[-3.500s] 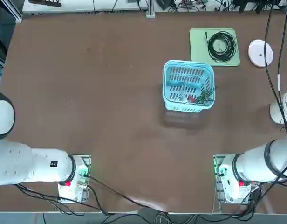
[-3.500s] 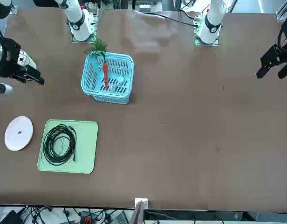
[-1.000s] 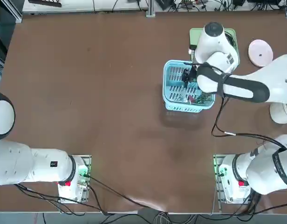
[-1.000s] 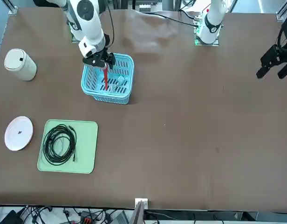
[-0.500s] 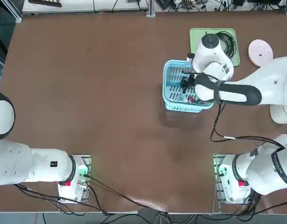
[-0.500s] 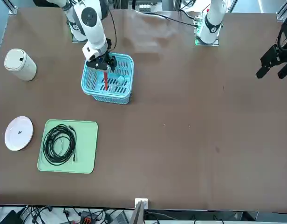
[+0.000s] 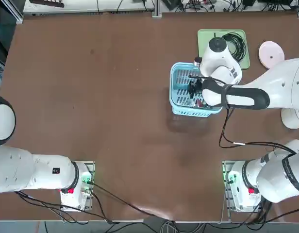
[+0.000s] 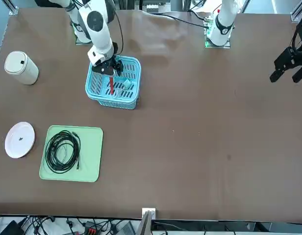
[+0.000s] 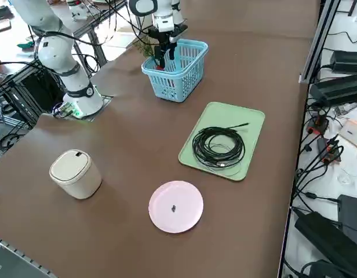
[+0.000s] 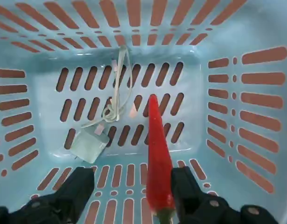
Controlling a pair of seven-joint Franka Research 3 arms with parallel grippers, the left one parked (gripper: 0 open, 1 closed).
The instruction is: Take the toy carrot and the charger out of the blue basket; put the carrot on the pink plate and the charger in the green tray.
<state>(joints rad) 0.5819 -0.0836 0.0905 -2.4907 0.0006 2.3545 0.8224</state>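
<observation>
Jaws of the right gripper wide apart, nothing grasped, down at the blue basket. Step in hand, as I read it: picking from the basket, carrot likely first. Toy carrot in the basket, slim red tip pointing away from the wrist, leafy end back by the fingers. It lies nearer one finger than the other, not centred in the gap; whether that finger touches it, cannot tell. Charger also in the basket, well off the carrot's tip, pale cable loosely bunched beyond. Next move probably wants a sideways shift to centre the carrot, a little more descent, then closing. Pink plate bare, ready for it.
</observation>
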